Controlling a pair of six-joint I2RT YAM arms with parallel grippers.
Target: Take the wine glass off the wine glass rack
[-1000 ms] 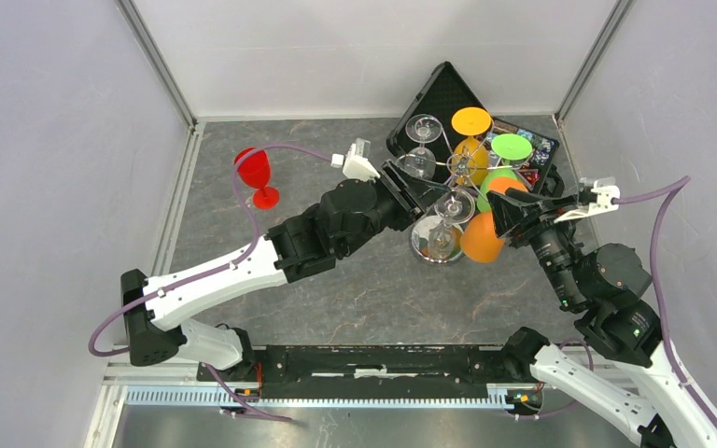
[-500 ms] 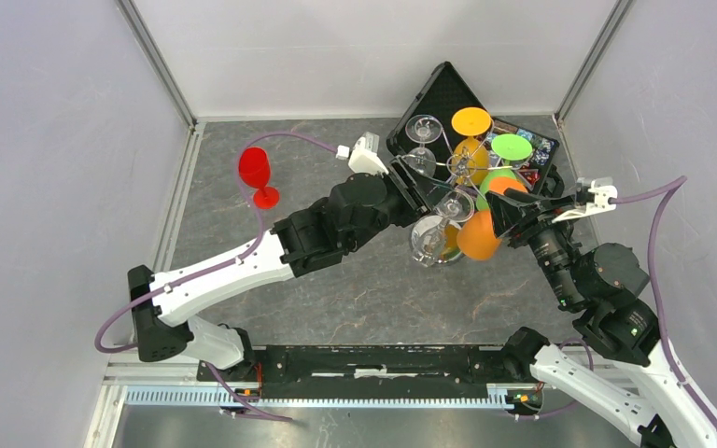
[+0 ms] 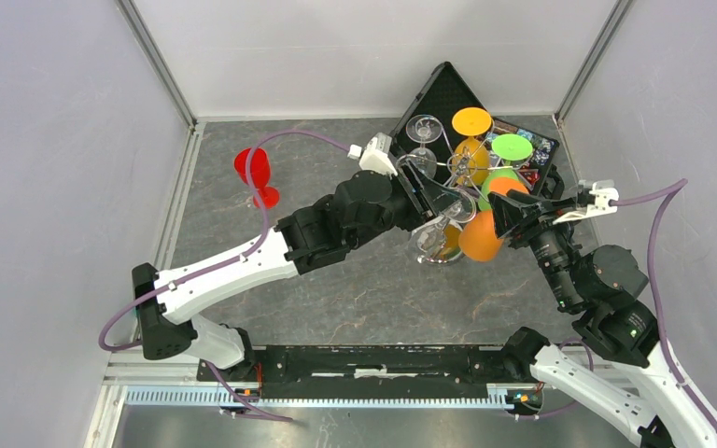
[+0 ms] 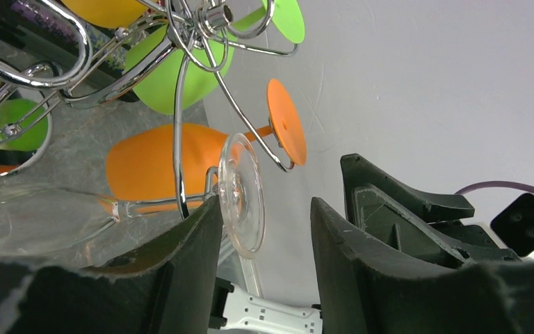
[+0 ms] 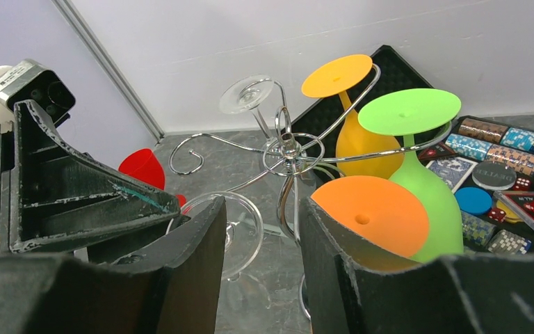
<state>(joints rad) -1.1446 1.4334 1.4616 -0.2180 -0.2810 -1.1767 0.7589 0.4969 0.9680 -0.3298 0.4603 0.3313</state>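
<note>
The silver wine glass rack [image 3: 468, 169] stands at the back right, its hub [image 4: 208, 17] and scroll arms [image 5: 288, 149] carrying several glasses. A clear wine glass [image 3: 432, 239] hangs tilted from one arm. Its round foot [image 4: 242, 195] sits between the fingers of my left gripper [image 4: 265, 209], close to the left finger with a wide gap to the other, so that gripper [image 3: 435, 207] is open. My right gripper [image 5: 263, 212] is open too, beside an orange glass [image 3: 481, 236], with the rack's stem and the clear foot [image 5: 242, 233] showing in its gap.
Orange [image 5: 341, 75], green [image 5: 407, 111] and another clear glass [image 5: 247, 94] hang on the rack. A red glass [image 3: 255, 173] stands on the table at the left. A black case [image 3: 448, 93] with chips and dice lies behind the rack. Walls enclose the table.
My left arm has reached further right into the rack, bringing its fingers around the clear glass's foot; the glass has tilted a little. The right arm has not moved.
</note>
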